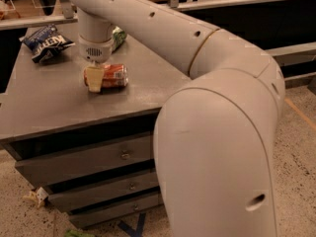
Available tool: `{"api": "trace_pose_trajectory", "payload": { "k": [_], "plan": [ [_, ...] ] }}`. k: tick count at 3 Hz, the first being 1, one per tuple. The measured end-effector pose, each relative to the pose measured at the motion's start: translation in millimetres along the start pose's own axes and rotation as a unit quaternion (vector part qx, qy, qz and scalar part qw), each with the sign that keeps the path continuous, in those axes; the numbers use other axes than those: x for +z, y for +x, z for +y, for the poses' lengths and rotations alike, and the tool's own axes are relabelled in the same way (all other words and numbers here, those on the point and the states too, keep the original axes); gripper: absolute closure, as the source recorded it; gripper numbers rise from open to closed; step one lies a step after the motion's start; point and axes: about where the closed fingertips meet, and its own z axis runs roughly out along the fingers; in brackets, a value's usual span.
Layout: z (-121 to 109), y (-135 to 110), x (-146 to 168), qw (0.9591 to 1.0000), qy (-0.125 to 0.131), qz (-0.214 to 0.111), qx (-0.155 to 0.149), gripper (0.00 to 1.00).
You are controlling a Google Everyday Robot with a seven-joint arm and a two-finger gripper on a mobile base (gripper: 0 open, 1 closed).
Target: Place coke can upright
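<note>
The robot's bulky white arm (217, 142) fills the foreground, bending back over a grey cabinet (44, 107) with 3 drawers (84, 159). Past the front edge, the coke can (112, 76) lies on its side on the cabinet top, its length running left to right. The gripper (94, 82) is down at the can's left end, touching or nearly touching it. Whether the gripper is spread, pressed together or pinching the can cannot be told. The can is not yet upright. The main risk appears to be the round body rolling toward the front edge, or away from it, if it is nudged rather than gripped squarely. A hold taken at only 1 end could also let the can swing or slip out as it is tipped up. Behind the wrist, 1 green chip bag sits close enough to be knocked. Farther left, a blue chip bag (45, 41) rests near the far corner.
</note>
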Motion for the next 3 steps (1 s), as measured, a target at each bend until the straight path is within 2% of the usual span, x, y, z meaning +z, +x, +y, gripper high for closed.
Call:
{"api": "trace_pose_trajectory", "payload": {
  "k": [1, 2, 3],
  "plan": [
    [1, -9, -35, 0.9986, 0.026, -0.043, -0.017, 0.86],
    [4, -20, -81, 0.9884, 0.055, -0.142, -0.008, 1.0],
    [11, -25, -95, 0.9632, 0.053, -0.263, 0.007, 1.0]
  ]
}}
